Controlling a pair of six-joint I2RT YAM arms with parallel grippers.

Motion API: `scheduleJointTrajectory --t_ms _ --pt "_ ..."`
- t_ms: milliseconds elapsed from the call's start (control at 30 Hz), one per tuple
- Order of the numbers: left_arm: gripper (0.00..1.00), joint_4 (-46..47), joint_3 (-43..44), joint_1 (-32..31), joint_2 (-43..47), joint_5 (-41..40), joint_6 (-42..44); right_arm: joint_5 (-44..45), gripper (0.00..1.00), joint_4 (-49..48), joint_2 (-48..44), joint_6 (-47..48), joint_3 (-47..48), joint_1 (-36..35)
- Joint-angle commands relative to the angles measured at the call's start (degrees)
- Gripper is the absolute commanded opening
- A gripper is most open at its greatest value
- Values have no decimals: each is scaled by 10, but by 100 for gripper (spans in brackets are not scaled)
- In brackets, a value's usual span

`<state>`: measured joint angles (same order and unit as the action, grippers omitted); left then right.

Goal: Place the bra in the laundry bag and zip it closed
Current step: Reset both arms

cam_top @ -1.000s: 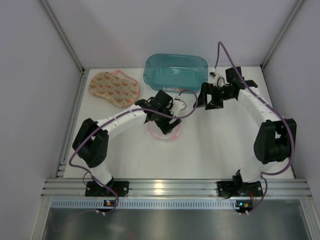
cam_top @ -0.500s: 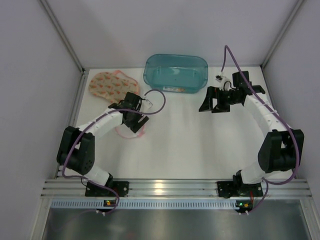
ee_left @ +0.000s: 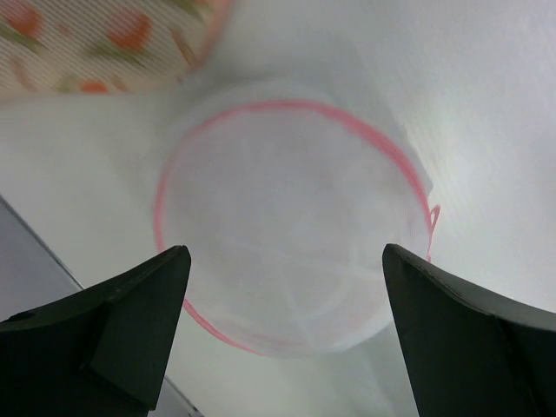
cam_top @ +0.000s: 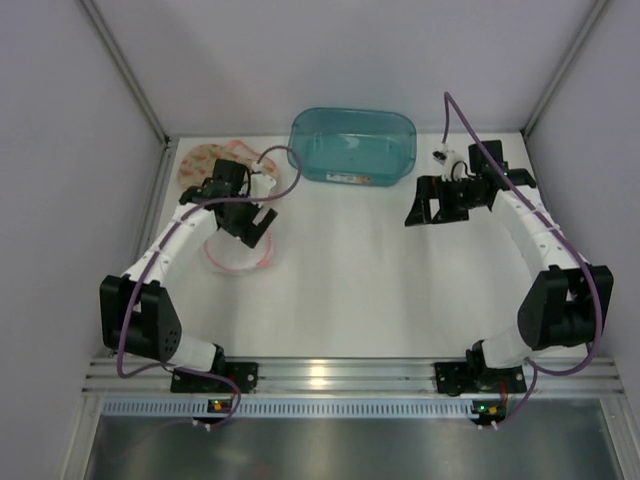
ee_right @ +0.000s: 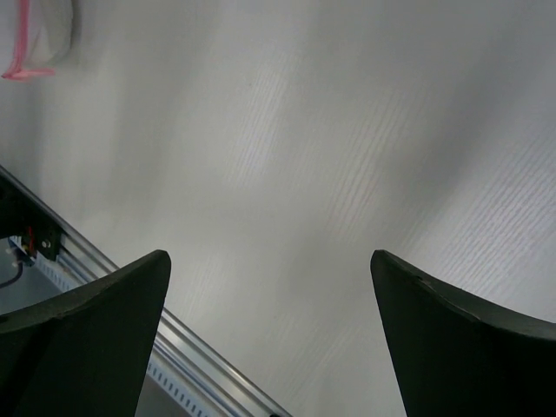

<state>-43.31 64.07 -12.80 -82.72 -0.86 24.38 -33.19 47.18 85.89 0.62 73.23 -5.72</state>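
The left tool hangs over the round white laundry bag with the pink rim, jaws spread wide and holding nothing. The bag lies on the worktop. The patterned bra lies near it at the far left corner. The right tool is wide open and empty beside the teal tub.

The laundry bag, a round white mesh pouch rimmed in pink, lies flat on the table. The bra, peach with an orange print, lies flat just beside the bag, outside it.
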Motion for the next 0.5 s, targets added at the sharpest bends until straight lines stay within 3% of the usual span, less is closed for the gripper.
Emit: scheduleJointTrajectory --t_ms 0,67,200,333,467 --pt "98 -46 140 0 -19 24 -55 12 99 9 -14 32 54 16" --pt "98 -70 224 0 -50 20 -99 15 99 12 -16 38 74 20" --pt "98 -97 290 0 -63 66 -145 20 99 9 -23 36 88 21" --pt "98 -93 277 0 -48 113 -198 11 99 -2 -47 32 49 21" --pt "98 -72 191 0 -18 103 -220 14 99 -16 -85 43 -14 21"
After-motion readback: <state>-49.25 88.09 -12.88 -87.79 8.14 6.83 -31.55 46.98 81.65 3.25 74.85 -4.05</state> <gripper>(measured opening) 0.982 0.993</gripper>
